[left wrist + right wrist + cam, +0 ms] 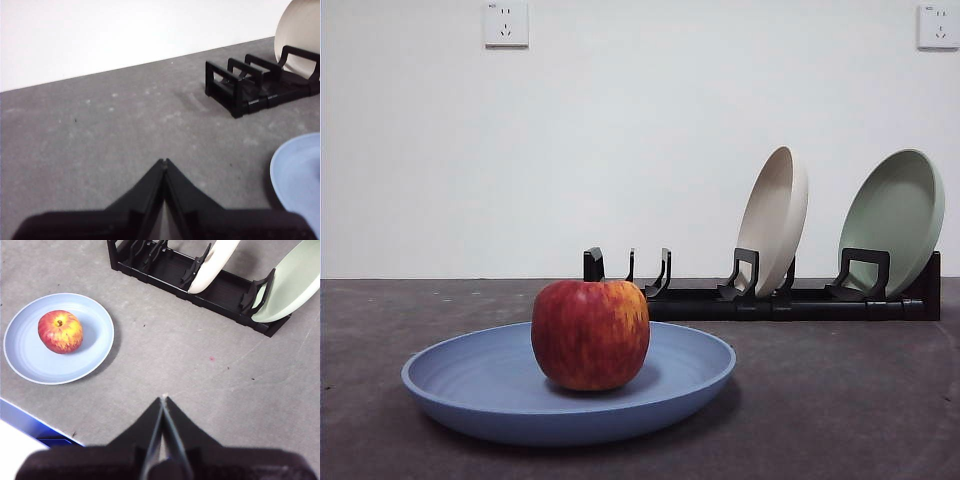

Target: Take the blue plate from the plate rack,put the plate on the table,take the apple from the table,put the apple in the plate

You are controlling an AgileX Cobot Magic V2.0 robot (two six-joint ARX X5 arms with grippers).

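Observation:
The blue plate lies flat on the dark grey table at the front left. The red apple sits upright in the plate's middle; both also show in the right wrist view, plate and apple. The black plate rack stands behind, its left slots empty. My left gripper is shut and empty above bare table, left of the plate's edge. My right gripper is shut and empty, high above the table, apart from plate and rack.
A beige plate and a pale green plate lean in the rack's right slots. A white wall with two sockets stands behind. The table's edge with a blue strip shows in the right wrist view.

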